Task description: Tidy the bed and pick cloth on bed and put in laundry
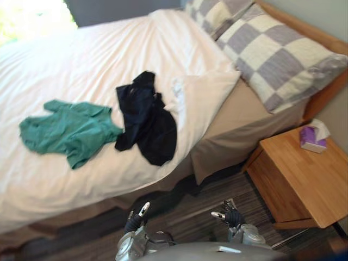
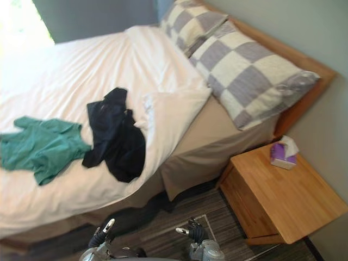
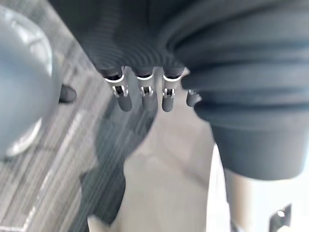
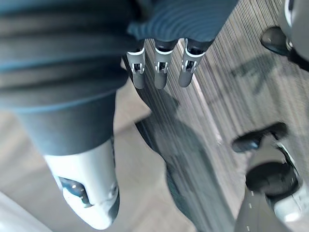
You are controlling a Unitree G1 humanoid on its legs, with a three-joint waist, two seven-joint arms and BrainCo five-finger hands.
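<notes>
Two garments on the bed [image 1: 81, 54]: green top [image 1: 68, 130] left, black garment [image 1: 147, 122] seemingly touching it, near the edge. Below, left hand [image 1: 136, 217] and right hand [image 1: 228, 216]: fingers [image 3: 167, 96] straight, empty. Risk: lifting one drags the other.

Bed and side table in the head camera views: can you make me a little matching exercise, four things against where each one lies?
Things
1. green garment
2. black garment
3. checked pillow
4. tissue box

Places
A. on the wooden bedside table
B. at the head of the bed, against the wooden headboard
C. on the white duvet, right beside its folded-back corner
D. on the white duvet, on the side of the dark garment away from the pillows

Pairs: 1-D, 2-C, 3-B, 4-A
</notes>
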